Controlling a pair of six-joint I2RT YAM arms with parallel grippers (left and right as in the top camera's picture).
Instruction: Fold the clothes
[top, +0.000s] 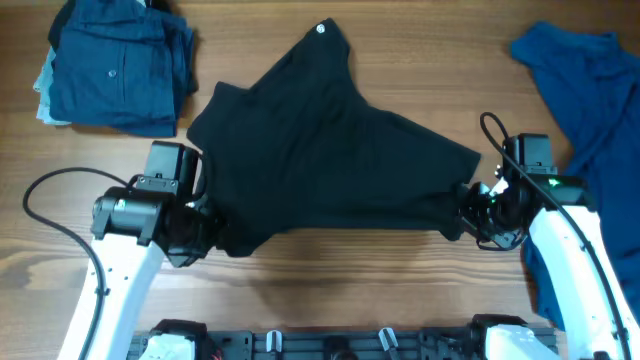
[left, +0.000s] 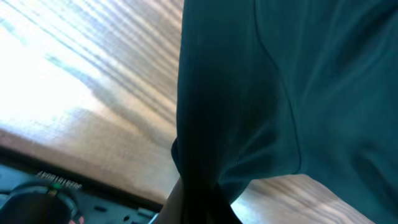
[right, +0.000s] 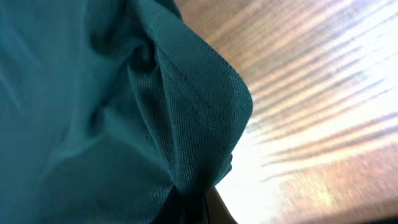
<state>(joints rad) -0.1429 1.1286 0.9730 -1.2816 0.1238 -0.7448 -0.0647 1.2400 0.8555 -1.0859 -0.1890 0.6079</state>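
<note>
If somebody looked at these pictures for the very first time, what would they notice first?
Most likely the big black garment spread across the middle of the wooden table, with the left gripper and the right gripper each pinching one of its near corners. After that, the neat pile of folded navy clothes at the far left corner, and the loose blue garment crumpled along the right edge.
</note>
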